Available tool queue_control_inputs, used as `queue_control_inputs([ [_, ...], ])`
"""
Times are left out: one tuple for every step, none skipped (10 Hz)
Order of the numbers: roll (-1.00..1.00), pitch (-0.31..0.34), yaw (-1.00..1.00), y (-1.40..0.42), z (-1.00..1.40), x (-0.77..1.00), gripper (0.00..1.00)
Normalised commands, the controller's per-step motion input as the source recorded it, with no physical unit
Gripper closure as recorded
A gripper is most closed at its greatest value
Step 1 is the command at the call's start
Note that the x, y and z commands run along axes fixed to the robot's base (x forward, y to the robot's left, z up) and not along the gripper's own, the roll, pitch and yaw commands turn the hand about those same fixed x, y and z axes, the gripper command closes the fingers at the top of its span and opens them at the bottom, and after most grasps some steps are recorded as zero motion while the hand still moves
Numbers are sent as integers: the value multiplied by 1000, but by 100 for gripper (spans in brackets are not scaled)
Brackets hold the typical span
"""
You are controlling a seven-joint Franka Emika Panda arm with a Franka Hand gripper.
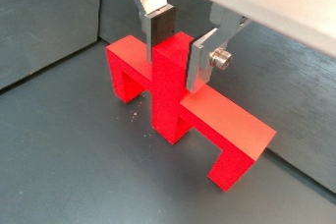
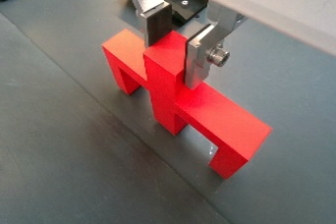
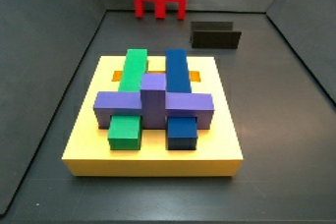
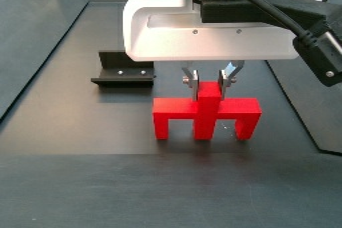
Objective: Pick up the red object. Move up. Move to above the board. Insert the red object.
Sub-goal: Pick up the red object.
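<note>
The red object (image 1: 178,105) stands on its three feet on the dark floor, with its central post pointing up. It also shows in a wrist view (image 2: 178,100) and in both side views (image 3: 159,4) (image 4: 203,117). My gripper (image 1: 180,63) (image 2: 179,59) is straight above it, and both silver fingers press on opposite sides of the post's top; it is shut on the post. In a side view the gripper (image 4: 207,80) hangs under the white wrist housing. The yellow board (image 3: 151,154) with purple, green and blue blocks lies apart from the red object, nearer the camera.
The dark fixture (image 3: 217,36) (image 4: 123,70) stands on the floor between the red object and the board, off to one side. Grey walls (image 3: 296,41) enclose the floor. The white wrist housing (image 4: 201,22) fills the space above the red object.
</note>
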Motion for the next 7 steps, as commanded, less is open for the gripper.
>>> queue_control_inputs([
  [0,0,0,0,0,0,100],
  [0,0,0,0,0,0,100],
  [0,0,0,0,0,0,100],
  [0,0,0,0,0,0,100],
  [0,0,0,0,0,0,100],
  [0,0,0,0,0,0,100],
  [0,0,0,0,0,0,100],
])
